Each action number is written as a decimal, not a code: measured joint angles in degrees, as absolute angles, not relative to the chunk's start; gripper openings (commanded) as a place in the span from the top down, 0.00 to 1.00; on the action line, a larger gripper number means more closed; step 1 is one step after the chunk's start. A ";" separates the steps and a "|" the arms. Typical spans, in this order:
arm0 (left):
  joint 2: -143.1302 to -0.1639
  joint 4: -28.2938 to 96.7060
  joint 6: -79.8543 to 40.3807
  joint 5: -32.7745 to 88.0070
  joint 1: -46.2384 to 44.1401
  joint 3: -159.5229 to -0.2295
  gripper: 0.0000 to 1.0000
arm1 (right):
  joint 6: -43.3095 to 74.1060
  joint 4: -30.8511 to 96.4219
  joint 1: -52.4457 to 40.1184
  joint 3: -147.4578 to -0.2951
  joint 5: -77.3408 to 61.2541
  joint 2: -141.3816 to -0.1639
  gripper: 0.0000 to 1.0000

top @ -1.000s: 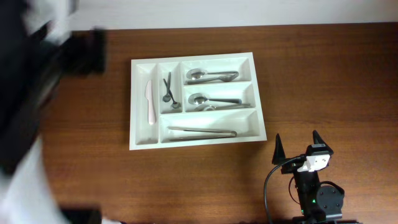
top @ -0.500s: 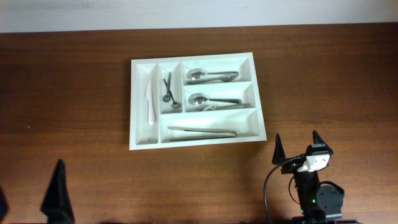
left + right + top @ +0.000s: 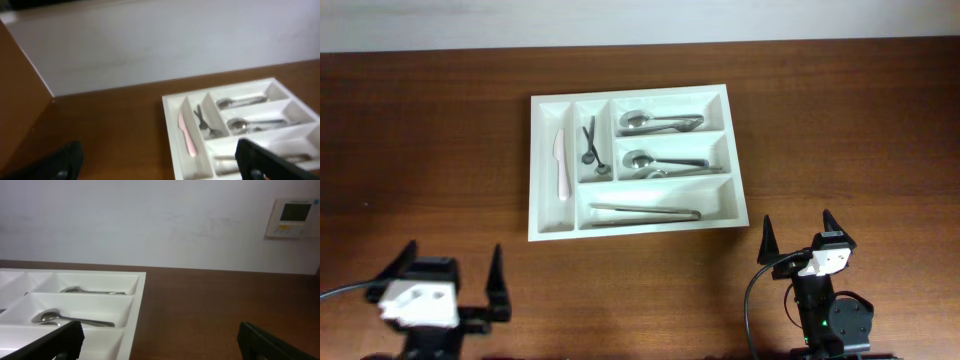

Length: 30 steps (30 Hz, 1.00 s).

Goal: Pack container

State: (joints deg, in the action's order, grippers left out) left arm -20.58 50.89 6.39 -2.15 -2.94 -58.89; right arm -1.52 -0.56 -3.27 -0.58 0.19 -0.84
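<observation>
Looking down on the brown wooden table [image 3: 840, 120], I have the white cutlery tray [image 3: 534, 200], my container, lying flat in the middle toward the far edge, well apart from both arms. The left gripper [image 3: 455, 250] and right gripper [image 3: 797, 218] sit at the near edge with jaws spread as wide as they go and nothing between them. In the tray, a long metal utensil [image 3: 645, 211], perhaps tongs, fills the nearest long compartment, large spoons [image 3: 660, 122] lie in the two long compartments beyond it, a pale knife [image 3: 560, 165] occupies the leftmost upright slot and small dark utensils [image 3: 590, 145] the slot beside it. I see nothing loose on the wood, so I judge the packing close to finished. My worry is any further reach: jaws this wide could clip the tray's rim and skid the light plastic across the smooth wood, or a fingertip dipping into a compartment could flick a spoon out.
</observation>
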 measured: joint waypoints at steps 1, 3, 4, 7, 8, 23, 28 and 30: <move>-19.18 49.34 6.39 -1.89 -2.50 -55.79 0.01 | -1.48 -0.51 -3.27 -0.58 0.21 -0.84 0.01; -15.99 45.50 6.39 -1.15 -1.41 -49.17 0.01 | -1.50 -0.54 -3.27 -0.58 0.21 -0.84 0.01; -14.66 44.07 6.42 -0.84 -0.99 -46.61 0.01 | -1.48 -0.54 -3.27 -0.58 0.21 -0.84 0.01; -10.74 40.21 6.39 0.01 -0.03 -39.46 0.01 | -1.50 -0.54 -3.27 -0.58 0.21 -0.84 0.01; -9.72 39.38 6.39 0.25 0.21 -37.52 0.01 | -1.48 -0.54 -3.27 -0.58 0.19 -0.84 0.01; -0.97 32.73 5.41 4.75 2.07 -17.32 0.01 | -1.50 -0.51 -3.27 -0.58 0.21 -0.84 0.01; -0.95 28.80 5.06 4.73 2.07 -13.76 0.01 | -1.50 -0.51 -3.27 -0.58 0.21 -0.84 0.01; -0.95 26.89 5.06 4.73 2.07 -12.23 0.01 | -1.50 -0.51 -3.27 -0.58 0.21 -0.84 0.01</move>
